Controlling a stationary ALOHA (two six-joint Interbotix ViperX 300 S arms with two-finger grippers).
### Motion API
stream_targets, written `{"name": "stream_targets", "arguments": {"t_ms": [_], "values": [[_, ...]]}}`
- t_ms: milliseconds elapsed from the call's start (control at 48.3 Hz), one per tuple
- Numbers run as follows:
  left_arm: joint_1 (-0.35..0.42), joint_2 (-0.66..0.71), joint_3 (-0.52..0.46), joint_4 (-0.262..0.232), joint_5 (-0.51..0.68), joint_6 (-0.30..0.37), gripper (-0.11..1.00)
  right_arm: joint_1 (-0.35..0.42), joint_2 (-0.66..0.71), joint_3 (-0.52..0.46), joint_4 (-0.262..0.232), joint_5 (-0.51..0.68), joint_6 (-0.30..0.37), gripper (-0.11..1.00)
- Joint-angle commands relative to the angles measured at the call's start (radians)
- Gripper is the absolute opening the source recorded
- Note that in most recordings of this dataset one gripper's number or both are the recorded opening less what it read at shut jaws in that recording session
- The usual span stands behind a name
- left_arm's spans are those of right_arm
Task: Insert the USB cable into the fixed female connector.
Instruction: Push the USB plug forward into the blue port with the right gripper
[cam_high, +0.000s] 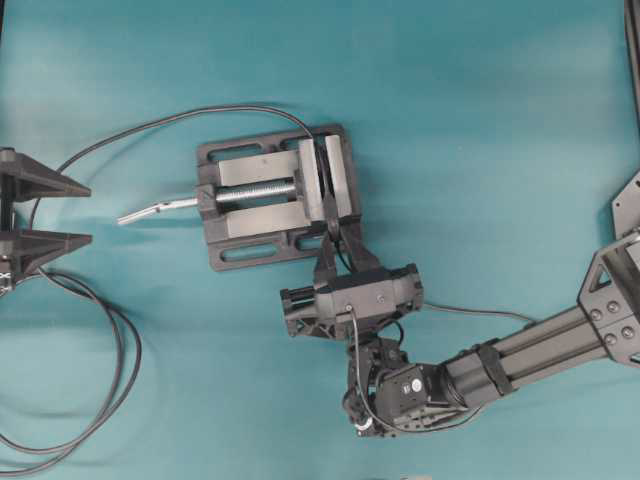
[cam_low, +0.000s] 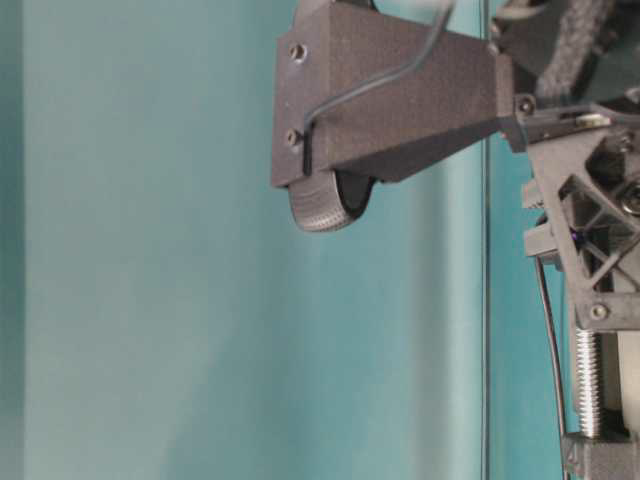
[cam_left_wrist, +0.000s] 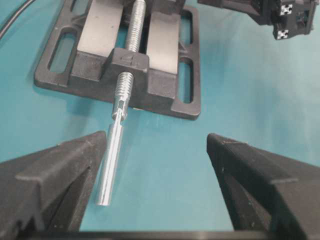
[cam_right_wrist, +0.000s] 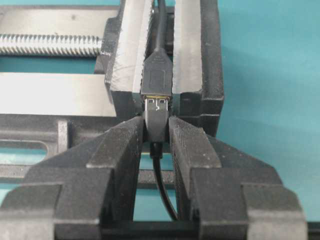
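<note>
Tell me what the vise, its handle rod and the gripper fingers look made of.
Vise: likely cast metal, matte dark coating, pebbled surface. Handle rod: bright polished metal, mirror-like sheen. Left gripper fingers: probably printed black plastic, grainy layered texture.

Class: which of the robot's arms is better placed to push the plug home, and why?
Right. Its gripper grips the USB cable plug, silver tip at the mouth of the fixed female connector clamped in the vise. The left gripper is open, off beyond the vise handle.
</note>
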Motion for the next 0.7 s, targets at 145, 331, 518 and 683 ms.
{"name": "stream_targets", "arguments": {"t_ms": [145, 331, 518, 683], "values": [[0.002, 0.008, -0.015, 0.002, -0.005, -0.011, 1.0, -0.087, -0.02, -0.011, -0.009, -0.003, 0.0, 0.2], [0.002, 0.008, -0.015, 0.002, -0.006, -0.011, 1.0, -0.106, -0.02, -0.008, -0.009, -0.003, -0.002, 0.2], [0.002, 0.008, -0.015, 0.002, -0.006, -0.011, 1.0, -0.124, -0.021, 0.0, -0.009, 0.009, -0.002, 0.2], [0.002, 0.008, -0.015, 0.003, -0.006, -0.011, 1.0, -0.133, -0.02, 0.006, -0.009, 0.011, -0.002, 0.2]]}}
